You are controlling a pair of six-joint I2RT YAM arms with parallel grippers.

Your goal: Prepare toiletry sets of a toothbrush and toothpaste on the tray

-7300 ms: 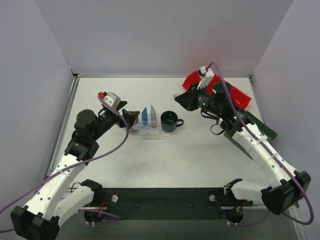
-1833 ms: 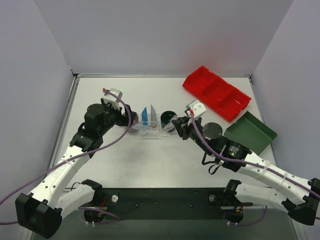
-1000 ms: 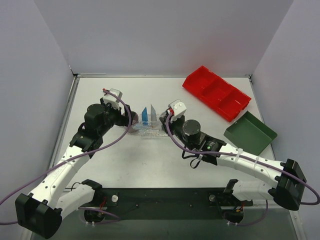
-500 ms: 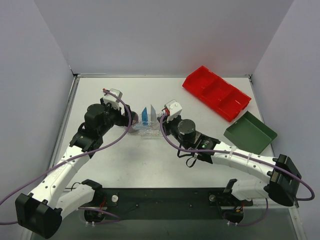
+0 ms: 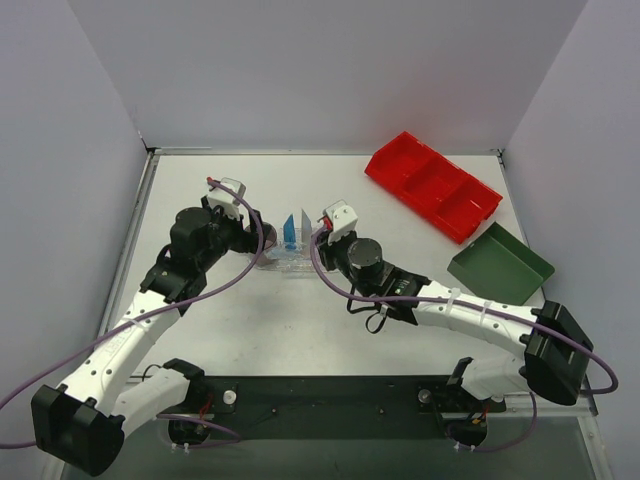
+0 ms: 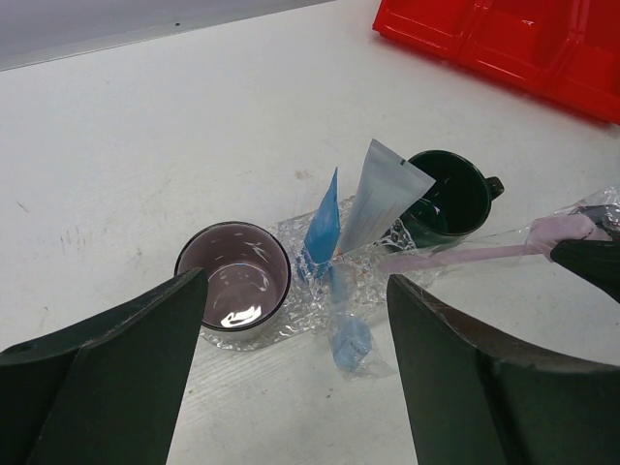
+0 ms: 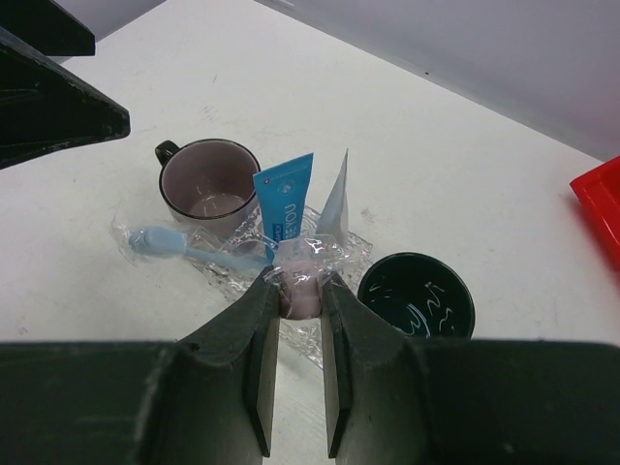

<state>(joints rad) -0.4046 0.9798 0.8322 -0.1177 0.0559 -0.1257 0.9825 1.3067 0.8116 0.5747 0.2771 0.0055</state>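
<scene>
Two toothpaste tubes stand upright side by side on the clear tray [image 6: 291, 231], which lies mid-table, a little toward the far edge. One is a blue tube [image 6: 323, 225] and the other a white tube [image 6: 380, 194].

There are two wrapped toothbrushes. A blue-headed toothbrush [image 6: 347, 327] lies toward the tray's near side. A pink toothbrush [image 6: 484, 254] is pinched between the narrowly closed fingers of the right gripper [image 7: 298, 289].

There are two cups. A mauve cup [image 6: 233, 276] sits at the tray's left end and a dark green mug [image 6: 450, 199] at its right end. Whether the mug's base is on the plastic is unclear.

The left gripper [image 5: 262, 240] hangs spread wide and empty near the mauve cup. From above, the right wrist hides the mug and much of the tray.

One red compartmented bin [image 5: 432, 186] sits at the far right corner, and one dark green tray [image 5: 500, 265] sits by the right edge.
</scene>
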